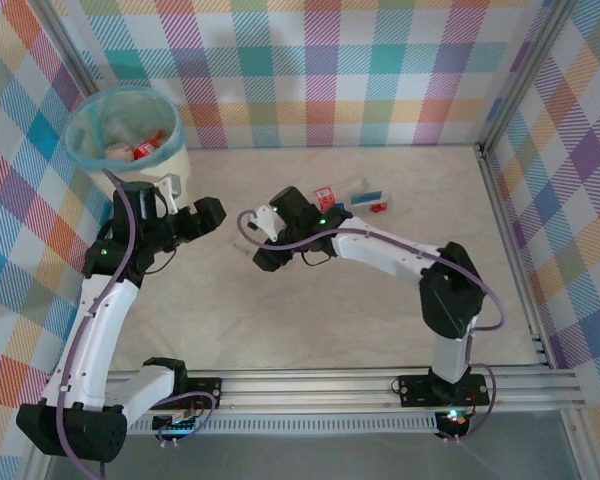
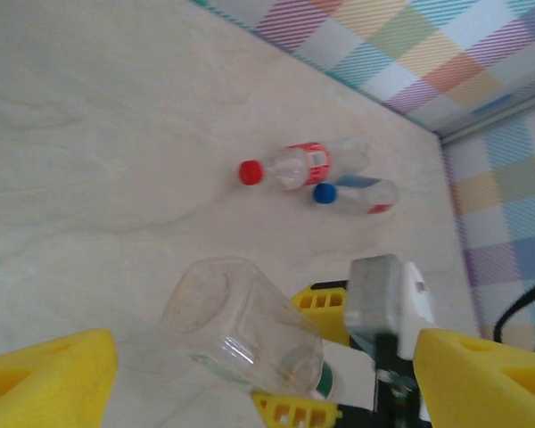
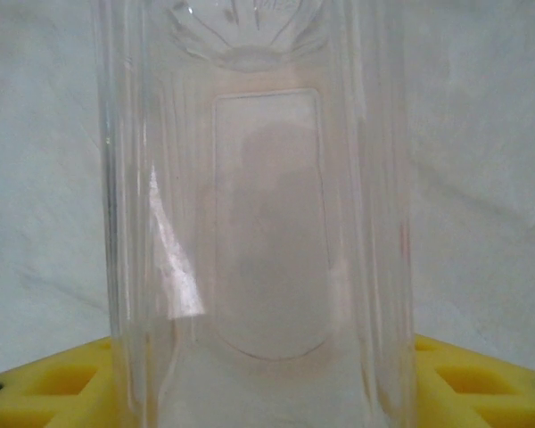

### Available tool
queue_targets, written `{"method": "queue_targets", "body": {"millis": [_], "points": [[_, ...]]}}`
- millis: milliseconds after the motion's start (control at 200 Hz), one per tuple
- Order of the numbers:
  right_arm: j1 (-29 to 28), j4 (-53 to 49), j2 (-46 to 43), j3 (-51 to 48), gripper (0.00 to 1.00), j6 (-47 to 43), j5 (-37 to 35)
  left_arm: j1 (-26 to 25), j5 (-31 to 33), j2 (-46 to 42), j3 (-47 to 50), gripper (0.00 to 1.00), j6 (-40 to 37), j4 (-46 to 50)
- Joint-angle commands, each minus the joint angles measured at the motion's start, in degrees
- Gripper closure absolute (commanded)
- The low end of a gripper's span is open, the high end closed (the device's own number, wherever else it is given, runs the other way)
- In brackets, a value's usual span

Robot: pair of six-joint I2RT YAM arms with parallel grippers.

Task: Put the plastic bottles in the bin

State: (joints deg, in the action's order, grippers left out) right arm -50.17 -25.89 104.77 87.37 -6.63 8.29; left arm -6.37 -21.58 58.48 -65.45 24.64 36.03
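Clamping a clear bottle [image 2: 241, 325] between the yellow fingers of my right gripper [image 2: 308, 357], I am holding it near the middle of the table [image 1: 380, 320], well apart from the bin [image 1: 172, 162] in the far left corner. Whether it is resting on the surface, I cannot tell. My left gripper [image 1: 210, 213] is hovering just beside it, jaws spread wide and holding nothing. The one bin is carrying some bottles [image 1: 140, 148], too jumbled to count, so the job is looking partly done. Three are waiting outside: mine, plus a red-capped bottle [image 2: 294, 165] and a blue-capped bottle [image 2: 357, 194] lying just beside each other.
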Motion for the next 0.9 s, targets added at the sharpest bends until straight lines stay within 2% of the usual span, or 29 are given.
{"method": "queue_targets", "body": {"millis": [0, 205, 330, 435, 620, 755, 895], "points": [[1.3, 5.6, -5.2, -2.0, 0.40, 5.4, 5.6, -0.9, -6.4, 0.7, -1.2, 0.12, 3.9, -6.3], [1.8, 14.4, -11.2, -5.9, 0.41, 10.7, 10.6, -5.4, -11.9, 2.2, -0.2, 0.09, 4.2, -10.5], [1.8, 17.9, -12.9, -7.3, 0.41, 12.3, 11.5, -7.5, -12.1, 2.9, -0.2, 0.10, 4.4, -10.5], [1.8, 19.2, -13.8, -8.3, 0.41, 13.1, 12.1, -8.0, -12.4, 2.5, 0.2, 0.15, 4.8, -10.8], [1.8, 21.2, -15.4, -10.4, 0.40, 13.6, 14.1, -8.2, -12.2, 1.2, 1.2, 0.30, 5.8, -12.3], [1.8, 22.4, -16.6, -11.8, 0.39, 13.4, 15.0, -8.2, -9.3, 0.7, 1.0, 0.33, 6.2, -11.1], [1.8, 22.7, -17.4, -12.6, 0.38, 13.1, 16.0, -8.2, -9.6, 0.9, 1.1, 0.34, 7.6, -11.4]]}}
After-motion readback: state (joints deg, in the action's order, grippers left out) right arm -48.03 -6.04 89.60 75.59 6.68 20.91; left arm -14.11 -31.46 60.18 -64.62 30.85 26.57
